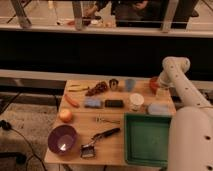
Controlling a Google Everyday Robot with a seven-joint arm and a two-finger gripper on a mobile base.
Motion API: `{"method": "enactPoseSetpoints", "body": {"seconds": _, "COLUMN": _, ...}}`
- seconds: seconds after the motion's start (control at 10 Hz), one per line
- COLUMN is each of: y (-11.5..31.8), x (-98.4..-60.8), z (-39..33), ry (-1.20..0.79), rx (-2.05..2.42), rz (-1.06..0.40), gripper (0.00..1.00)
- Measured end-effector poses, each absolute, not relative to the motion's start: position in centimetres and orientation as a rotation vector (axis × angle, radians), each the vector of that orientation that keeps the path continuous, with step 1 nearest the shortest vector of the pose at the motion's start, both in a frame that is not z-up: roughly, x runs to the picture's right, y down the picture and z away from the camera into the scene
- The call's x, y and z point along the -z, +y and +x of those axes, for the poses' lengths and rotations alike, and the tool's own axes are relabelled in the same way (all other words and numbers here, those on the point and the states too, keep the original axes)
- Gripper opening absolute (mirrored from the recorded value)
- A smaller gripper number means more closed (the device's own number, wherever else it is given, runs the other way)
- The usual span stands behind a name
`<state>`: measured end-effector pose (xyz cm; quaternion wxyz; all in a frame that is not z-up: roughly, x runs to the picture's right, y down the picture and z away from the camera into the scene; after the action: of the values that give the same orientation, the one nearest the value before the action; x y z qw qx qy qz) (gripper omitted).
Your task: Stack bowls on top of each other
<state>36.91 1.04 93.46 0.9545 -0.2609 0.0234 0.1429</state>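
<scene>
While the arm (176,75) bends down over the far right corner of the table (82,125), the gripper (160,92) sits low, right beside the red bowl (153,83). That bowl is half hidden behind it, so contact can't be called, and there's no telling if the gripper is open, closed or holding anything.

Over at the near left corner, well apart from all that, the purple bowl (62,138) stands upright on its own with nothing stacked in it. An orange (65,115) lies just behind it and a carrot (71,100) further back.

The green tray (147,139) fills the near right. The white cup (136,101) stands behind the tray, between the tray and the red bowl. A brush (99,138) lies between purple bowl and tray.
</scene>
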Motion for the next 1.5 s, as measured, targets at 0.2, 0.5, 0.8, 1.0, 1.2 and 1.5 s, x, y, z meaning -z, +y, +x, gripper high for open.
{"method": "enactPoseSetpoints", "body": {"seconds": 0.2, "y": 1.4, "x": -94.3, "z": 36.9, "ry": 0.048, "rx": -0.297, "rz": -0.560, "gripper": 0.80}}
{"method": "enactPoseSetpoints", "body": {"seconds": 0.5, "y": 1.6, "x": -95.2, "z": 37.0, "ry": 0.052, "rx": -0.306, "rz": -0.582, "gripper": 0.80}}
{"method": "enactPoseSetpoints", "body": {"seconds": 0.8, "y": 1.7, "x": -95.9, "z": 37.0, "ry": 0.048, "rx": -0.315, "rz": -0.593, "gripper": 0.77}}
{"method": "enactPoseSetpoints", "body": {"seconds": 1.0, "y": 1.7, "x": -95.8, "z": 37.1, "ry": 0.048, "rx": -0.316, "rz": -0.593, "gripper": 0.58}}
{"method": "enactPoseSetpoints", "body": {"seconds": 1.2, "y": 1.8, "x": -95.8, "z": 37.2, "ry": 0.049, "rx": -0.318, "rz": -0.593, "gripper": 0.38}}
{"method": "enactPoseSetpoints", "body": {"seconds": 1.5, "y": 1.9, "x": -95.7, "z": 37.2, "ry": 0.050, "rx": -0.317, "rz": -0.599, "gripper": 0.08}}
